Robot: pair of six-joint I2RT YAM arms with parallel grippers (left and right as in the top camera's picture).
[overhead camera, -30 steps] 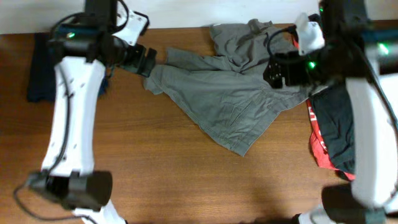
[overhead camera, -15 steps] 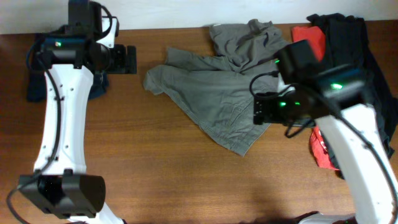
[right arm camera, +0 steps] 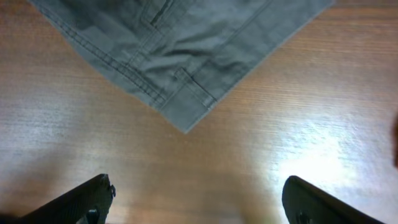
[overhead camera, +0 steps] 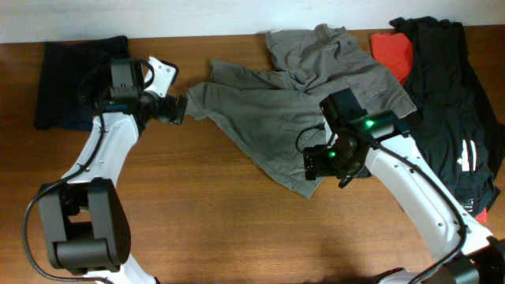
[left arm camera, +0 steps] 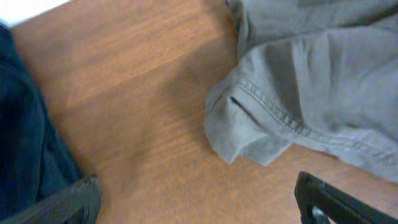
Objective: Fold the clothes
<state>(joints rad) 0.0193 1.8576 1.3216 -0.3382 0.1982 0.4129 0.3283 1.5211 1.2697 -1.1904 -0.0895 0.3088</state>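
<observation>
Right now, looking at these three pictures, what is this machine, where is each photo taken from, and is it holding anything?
Two white robot arms work at a wooden table. One picture looks down from above; the other two come from cameras on each wrist, so dark fingertips show at the bottom. A crumpled grey shirt lies in the middle, a navy garment far left, a black garment and a red garment right. The left gripper is open near a sleeve, the right gripper open near the shirt's lower corner. Neither holds anything.
</observation>
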